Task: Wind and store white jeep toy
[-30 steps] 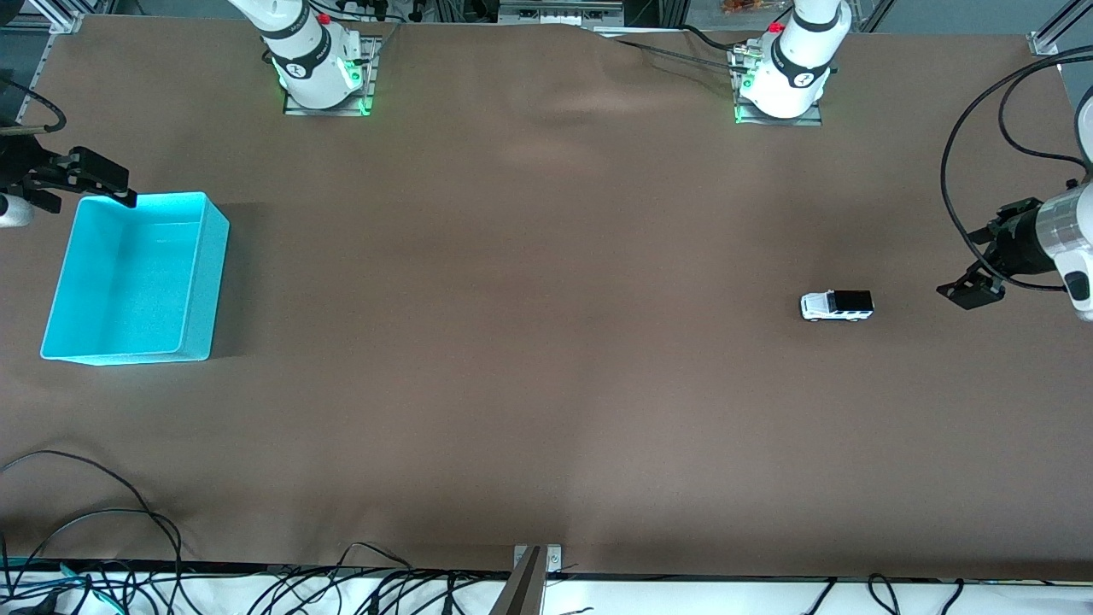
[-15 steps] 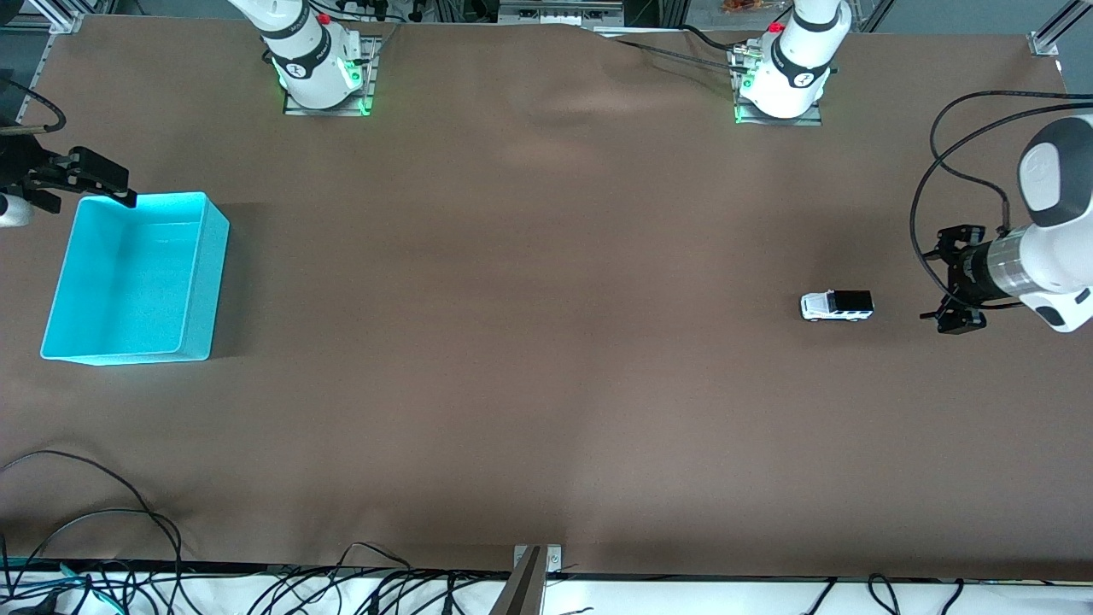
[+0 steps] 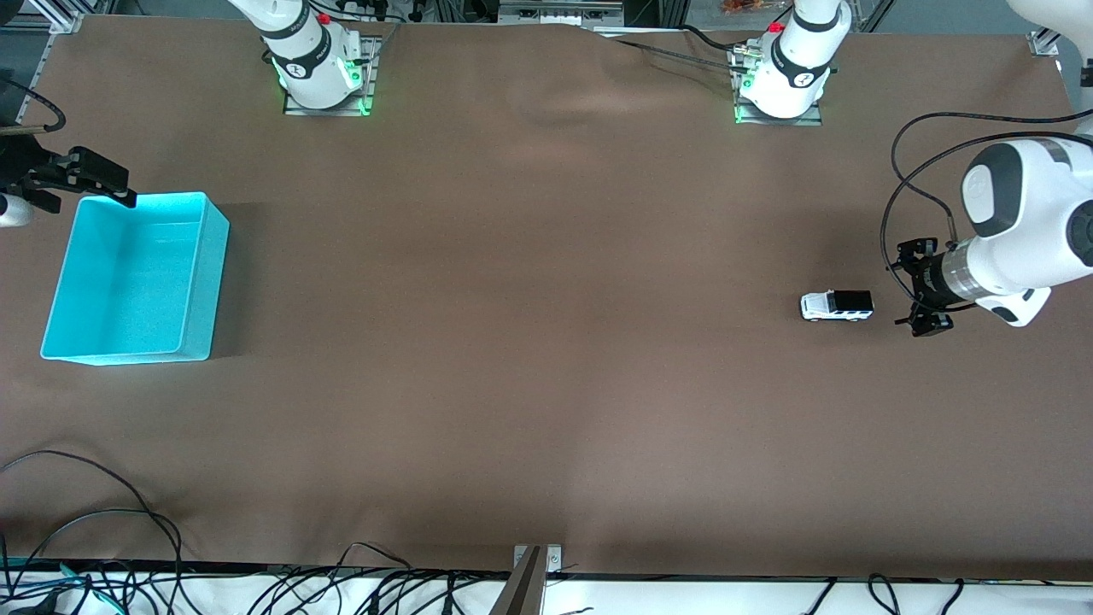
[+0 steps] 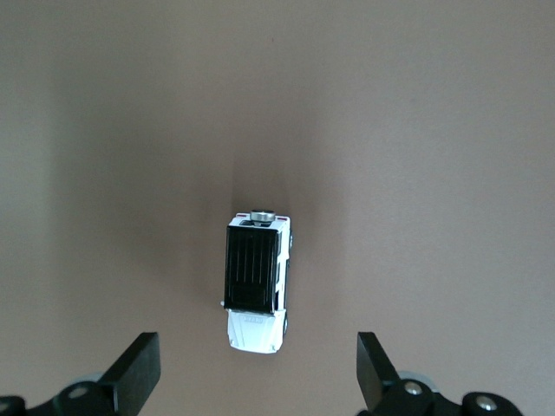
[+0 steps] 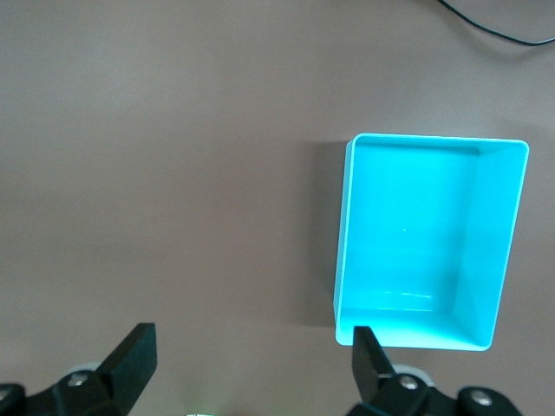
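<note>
Toward the left arm's end of the brown table point(image 3: 546, 342), the white jeep toy point(image 3: 837, 306) sat untouched: boxy, hard plastic, ribbed black roof. Left gripper point(image 3: 914, 289) hovered beside it, jaws wide, empty. Right gripper point(image 3: 90, 175), waiting, gaped empty by the smooth turquoise bin point(image 3: 205, 273). Winding and storing both remained.

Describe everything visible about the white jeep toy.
The white jeep toy is a small boxy car, white-bodied with a black ribbed rear roof, dark windows and dark wheels; it looks like painted metal or plastic. A round silvery part, seemingly a spare wheel, sits at its back end. It stands upright on its wheels on the brown table cover, toward the left arm's end. Only the table touches it. The left gripper, open, is close beside its black-roofed end without touching it.
</note>
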`<state>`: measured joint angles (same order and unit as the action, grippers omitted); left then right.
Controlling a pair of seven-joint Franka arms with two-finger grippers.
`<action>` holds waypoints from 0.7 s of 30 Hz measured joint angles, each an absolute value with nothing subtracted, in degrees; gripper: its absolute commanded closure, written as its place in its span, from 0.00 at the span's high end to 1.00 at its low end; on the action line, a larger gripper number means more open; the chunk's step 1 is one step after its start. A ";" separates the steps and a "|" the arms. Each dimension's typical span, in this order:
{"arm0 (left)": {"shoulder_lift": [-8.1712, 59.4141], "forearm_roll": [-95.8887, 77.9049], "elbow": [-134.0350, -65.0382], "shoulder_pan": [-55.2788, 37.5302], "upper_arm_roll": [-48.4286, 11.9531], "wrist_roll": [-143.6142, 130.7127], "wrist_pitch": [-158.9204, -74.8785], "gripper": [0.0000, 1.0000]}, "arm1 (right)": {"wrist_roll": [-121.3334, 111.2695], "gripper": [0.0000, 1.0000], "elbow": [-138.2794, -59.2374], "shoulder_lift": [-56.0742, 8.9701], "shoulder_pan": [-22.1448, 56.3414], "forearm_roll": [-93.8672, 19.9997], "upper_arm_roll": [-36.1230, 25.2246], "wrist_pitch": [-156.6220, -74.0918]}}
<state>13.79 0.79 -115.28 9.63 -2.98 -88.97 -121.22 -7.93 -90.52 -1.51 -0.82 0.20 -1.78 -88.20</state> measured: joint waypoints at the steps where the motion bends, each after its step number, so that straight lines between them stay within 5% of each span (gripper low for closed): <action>1: 13.78 0.79 -116.33 9.63 -2.99 -89.02 -122.48 1.00 | -7.93 1.00 -90.49 -1.51 -0.82 0.20 -1.78 -88.20; 11: 13.83 0.79 -127.00 9.63 -2.98 -89.23 -136.85 1.00 | -7.93 1.00 -90.08 -1.51 -0.81 0.20 -1.78 -88.22; 21: 15.63 0.79 -128.99 9.65 -2.99 -89.22 -141.75 1.00 | -7.93 1.00 -90.07 -1.51 -0.81 0.20 -1.78 -88.22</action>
<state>15.63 0.79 -128.99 9.65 -2.99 -89.22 -141.75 -7.93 -90.07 -1.51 -0.81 0.20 -1.78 -88.22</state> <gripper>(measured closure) 0.000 0.000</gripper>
